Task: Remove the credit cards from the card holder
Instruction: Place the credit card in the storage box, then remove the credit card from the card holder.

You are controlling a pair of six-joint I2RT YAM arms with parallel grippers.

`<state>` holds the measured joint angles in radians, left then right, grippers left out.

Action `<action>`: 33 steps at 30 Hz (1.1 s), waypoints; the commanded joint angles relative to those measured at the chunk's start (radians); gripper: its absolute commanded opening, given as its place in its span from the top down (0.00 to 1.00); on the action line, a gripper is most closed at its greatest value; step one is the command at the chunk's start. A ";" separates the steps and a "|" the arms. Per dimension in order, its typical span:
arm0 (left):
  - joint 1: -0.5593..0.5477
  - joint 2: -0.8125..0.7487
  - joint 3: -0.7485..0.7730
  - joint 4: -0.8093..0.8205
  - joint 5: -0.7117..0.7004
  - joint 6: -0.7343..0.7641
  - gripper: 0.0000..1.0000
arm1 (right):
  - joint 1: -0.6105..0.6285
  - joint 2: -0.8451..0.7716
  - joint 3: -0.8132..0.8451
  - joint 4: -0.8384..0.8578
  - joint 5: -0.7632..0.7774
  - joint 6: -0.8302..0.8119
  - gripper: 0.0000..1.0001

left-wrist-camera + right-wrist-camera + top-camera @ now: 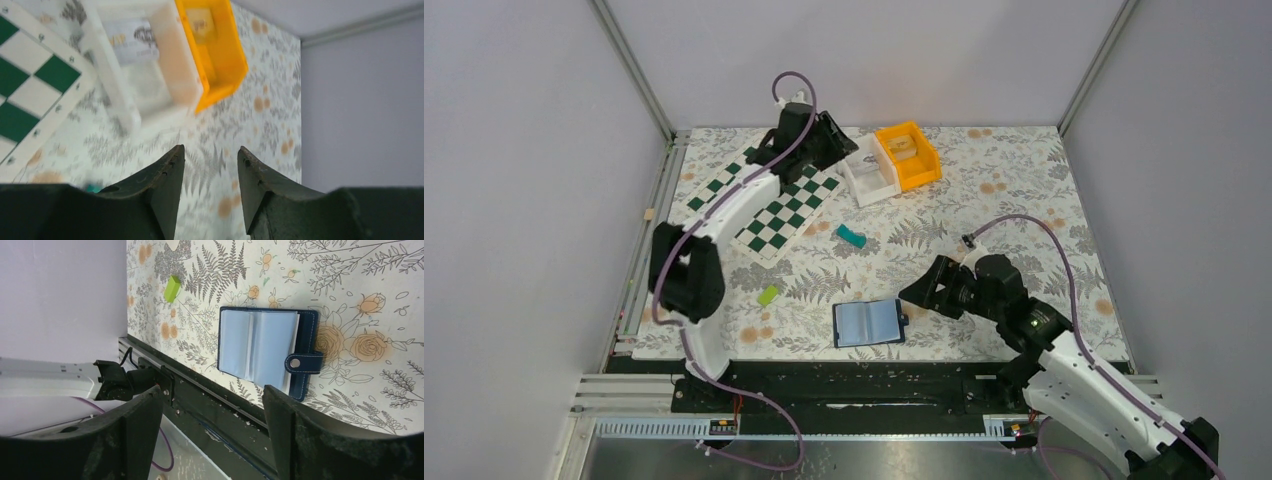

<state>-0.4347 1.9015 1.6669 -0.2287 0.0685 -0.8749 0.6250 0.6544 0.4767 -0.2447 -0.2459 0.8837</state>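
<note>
- Though laid open and flat at lower centre of the top view, gives little away: wallet (868, 322) with pale blue panels (250, 342) facing up and snap tab (302, 362) pointing right, close to the near edge of the table (1024, 200).
- Hard to say whether those panels are bare sleeves or hold cards; going by a thin whitish edge along the tab-side leaf, probably at least one inside.
- Just right of the wallet, near but not touching: right gripper (921, 292), jaws spread wide, nothing between them, facing the tab side.
- At upper centre, beside the white bin (864, 185): left gripper (829, 135), jaws apart by a narrow gap, holding nothing.
- Seen in the white bin from the left wrist view: a whitish printed card (129, 42) lying flat, likely already taken out.
- In the orange bin (927, 160) next to it: another pale flat piece, too blurred to name.
- Judged partly done: one card apparently out and binned, perhaps two; whatever sits in the wallet yet to be pulled.
- Off task, scattered at centre left: green block (768, 295), teal block (851, 236), chessboard (774, 205).
</note>
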 commanded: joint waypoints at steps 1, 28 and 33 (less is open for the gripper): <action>0.005 -0.206 -0.163 -0.123 0.137 0.146 0.56 | -0.002 0.065 0.048 0.016 -0.027 0.049 0.25; 0.015 -1.246 -0.903 -0.416 -0.186 0.372 0.45 | 0.506 0.907 0.528 -0.107 0.501 0.034 0.21; 0.015 -1.314 -0.924 -0.394 -0.216 0.365 0.41 | 0.540 1.026 0.620 -0.183 0.519 0.025 0.17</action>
<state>-0.4236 0.6151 0.7315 -0.6418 -0.0570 -0.5232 1.1362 1.6260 1.0042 -0.3454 0.1967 0.9291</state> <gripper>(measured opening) 0.581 0.819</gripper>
